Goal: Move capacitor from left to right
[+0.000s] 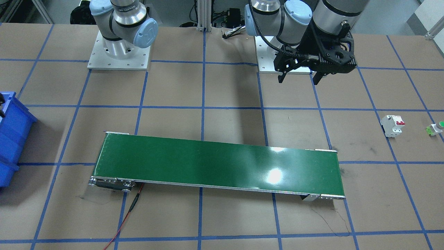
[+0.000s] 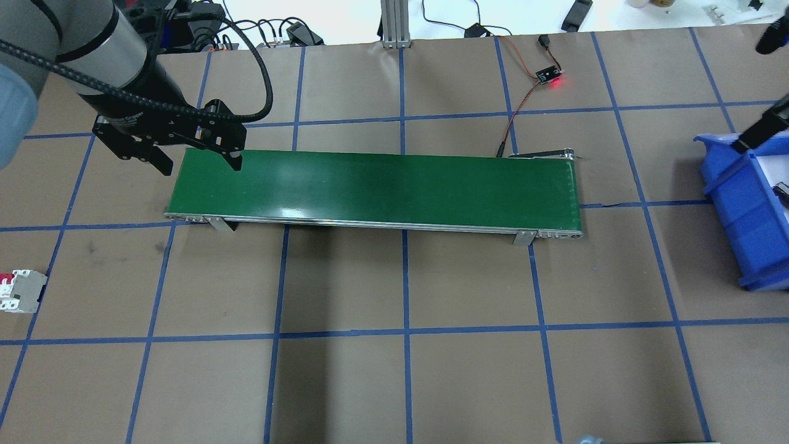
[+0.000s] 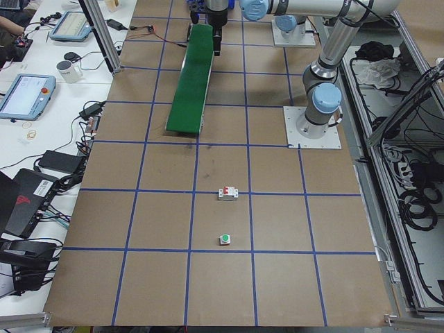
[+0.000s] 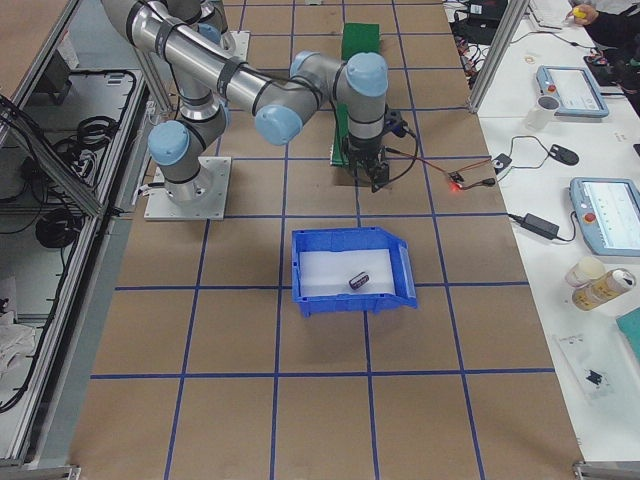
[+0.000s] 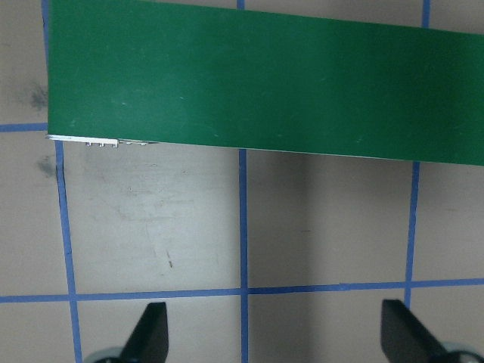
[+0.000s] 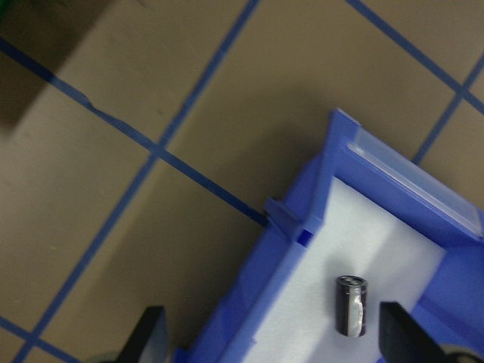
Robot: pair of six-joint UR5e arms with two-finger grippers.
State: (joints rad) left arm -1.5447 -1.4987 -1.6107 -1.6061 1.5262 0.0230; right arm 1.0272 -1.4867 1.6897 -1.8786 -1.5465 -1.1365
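Note:
The capacitor, a small black cylinder with a pale stripe, lies on the white liner inside the blue bin on the robot's right; it also shows in the exterior right view. My right gripper is open and empty, held above the bin's near rim, apart from the capacitor. My left gripper is open and empty, hovering by the left end of the green conveyor belt; its fingertips frame bare table beside the belt.
A white breaker with red switches and a green-capped button sit on the table on the robot's left. A red-lit sensor board with wires lies beyond the belt. Blue tape lines grid the brown table.

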